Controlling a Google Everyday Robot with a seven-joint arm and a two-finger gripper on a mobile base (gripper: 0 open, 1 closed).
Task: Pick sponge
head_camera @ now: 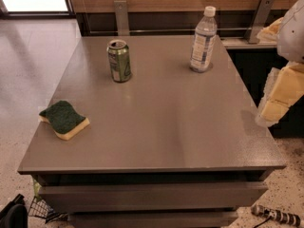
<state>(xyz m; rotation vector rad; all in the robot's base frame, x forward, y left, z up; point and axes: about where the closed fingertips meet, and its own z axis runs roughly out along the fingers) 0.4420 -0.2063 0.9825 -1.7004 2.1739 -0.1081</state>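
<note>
The sponge (64, 119) lies flat near the front left corner of the grey table (161, 122), dark green top up over a pale yellow base. My gripper (280, 96) hangs at the right edge of the view, beyond the table's right side, far from the sponge. Its yellowish foam-padded fingers (285, 91) point down and left and hold nothing that I can see.
A green drink can (119, 61) stands at the back left of the table. A clear water bottle (204, 40) stands at the back right. A wooden wall with metal brackets runs behind. A dark object (14, 215) and a cable (275, 215) lie on the floor in front.
</note>
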